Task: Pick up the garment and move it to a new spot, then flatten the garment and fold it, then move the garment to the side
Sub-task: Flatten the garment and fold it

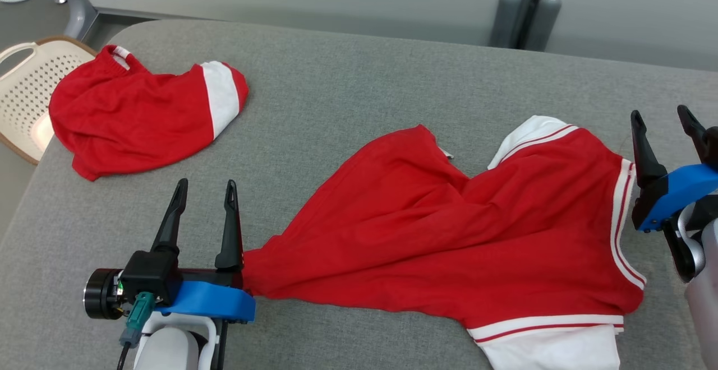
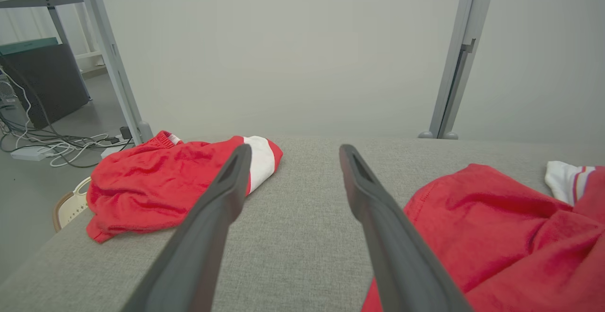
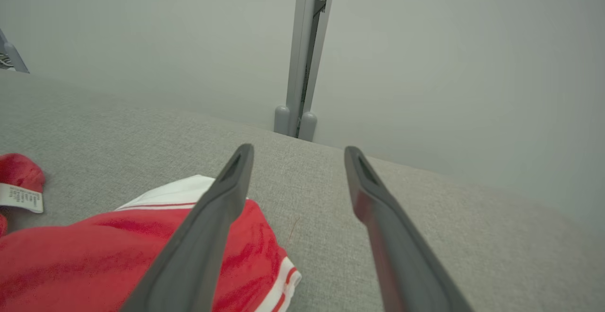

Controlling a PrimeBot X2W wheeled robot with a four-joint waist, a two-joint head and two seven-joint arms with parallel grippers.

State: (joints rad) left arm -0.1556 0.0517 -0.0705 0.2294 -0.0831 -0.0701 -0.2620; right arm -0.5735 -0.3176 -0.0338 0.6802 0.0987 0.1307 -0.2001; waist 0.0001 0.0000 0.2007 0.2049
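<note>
Both left gripper (image 1: pixel 205 185) and right gripper (image 1: pixel 659 113) gape empty, flanking the rumpled garment (image 1: pixel 449 230) at the bench's (image 1: pixel 348 95) front edge; flattening seems in hand, needing corner grips.

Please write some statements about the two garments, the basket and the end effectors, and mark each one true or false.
The left end effector and the right end effector are open and hold nothing. True.
The spread garment is blue. False: it is red with white trim.
A bunched garment lies near the far left corner of the table. True.
The basket stands on the table. False: it sits beyond the table's left edge.
</note>
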